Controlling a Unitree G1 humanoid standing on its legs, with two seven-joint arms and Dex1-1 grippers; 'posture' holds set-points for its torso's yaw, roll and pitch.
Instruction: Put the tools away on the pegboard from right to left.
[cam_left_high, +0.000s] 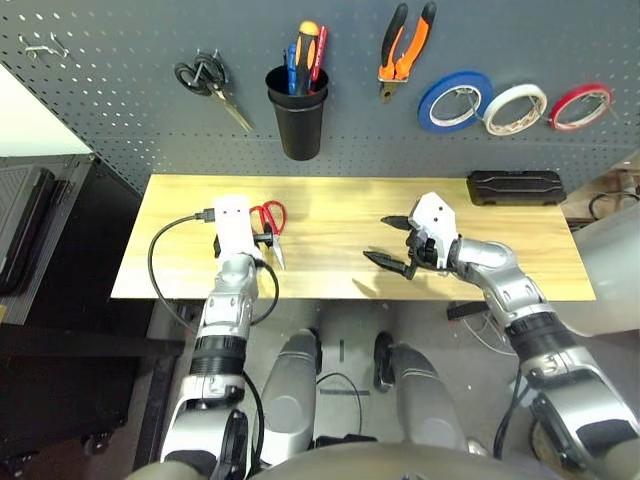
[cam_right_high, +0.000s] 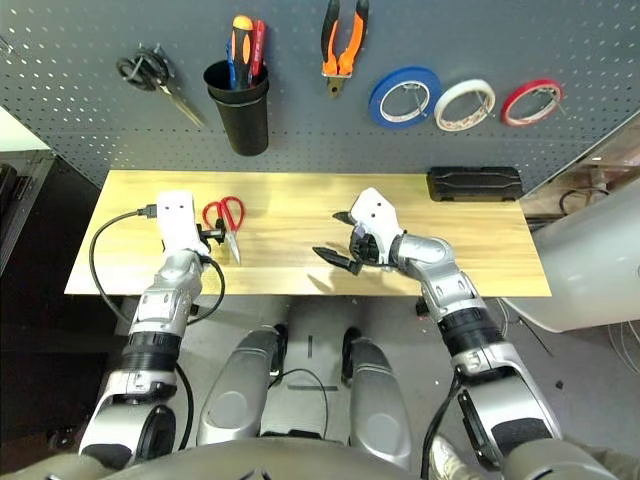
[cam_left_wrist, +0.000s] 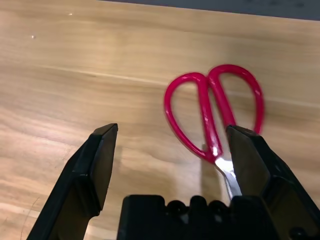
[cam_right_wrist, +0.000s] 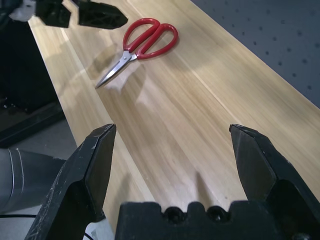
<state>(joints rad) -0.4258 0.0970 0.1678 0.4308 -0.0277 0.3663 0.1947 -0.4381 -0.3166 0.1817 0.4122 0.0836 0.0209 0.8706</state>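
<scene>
The red-handled metal scissors (cam_left_high: 268, 216) are lying on the pale wooden bench (cam_left_high: 330, 215), beside the wide-open, empty left hand (cam_left_high: 262, 240). The right hand (cam_left_high: 390, 240) is hovering above the bench, also spread wide and holding nothing.

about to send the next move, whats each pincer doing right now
Left pincer: open, holding nothing, over the table by the red-handled scissors.
Right pincer: open, empty, above the table.
</scene>
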